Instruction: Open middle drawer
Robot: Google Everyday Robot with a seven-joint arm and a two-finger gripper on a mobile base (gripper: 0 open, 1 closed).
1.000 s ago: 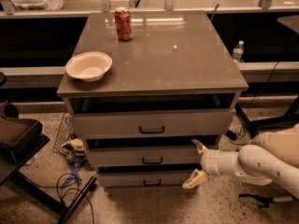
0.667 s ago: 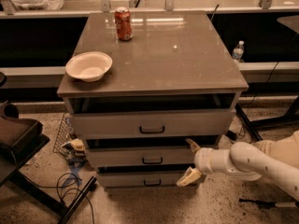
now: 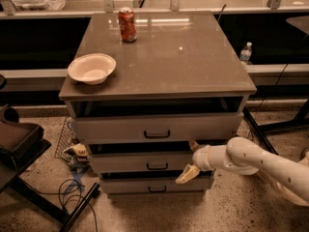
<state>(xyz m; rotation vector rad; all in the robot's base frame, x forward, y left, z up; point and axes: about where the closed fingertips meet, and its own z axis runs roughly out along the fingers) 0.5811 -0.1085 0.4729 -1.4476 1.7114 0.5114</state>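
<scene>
The middle drawer (image 3: 140, 162) is the second of three grey fronts in the cabinet, with a small black bar handle (image 3: 157, 166) at its centre. It sits below the taller top drawer (image 3: 154, 127) and above the narrow bottom drawer (image 3: 154, 185). My gripper (image 3: 189, 159) reaches in from the right on a white arm and is at the middle drawer's right end, to the right of the handle. Its fingers are spread, one fingertip (image 3: 193, 144) at the drawer's top edge and one (image 3: 184, 177) at its lower edge. It holds nothing.
On the cabinet top (image 3: 193, 62) stand a white bowl (image 3: 91, 67) at the left edge and a red can (image 3: 127, 24) at the back. A water bottle (image 3: 245, 52) stands behind right. Cables and clutter (image 3: 72, 153) lie on the floor left, by a dark chair (image 3: 17, 144).
My gripper has moved left along the middle drawer front, closer to its handle. The drawers, bowl and can have not moved.
</scene>
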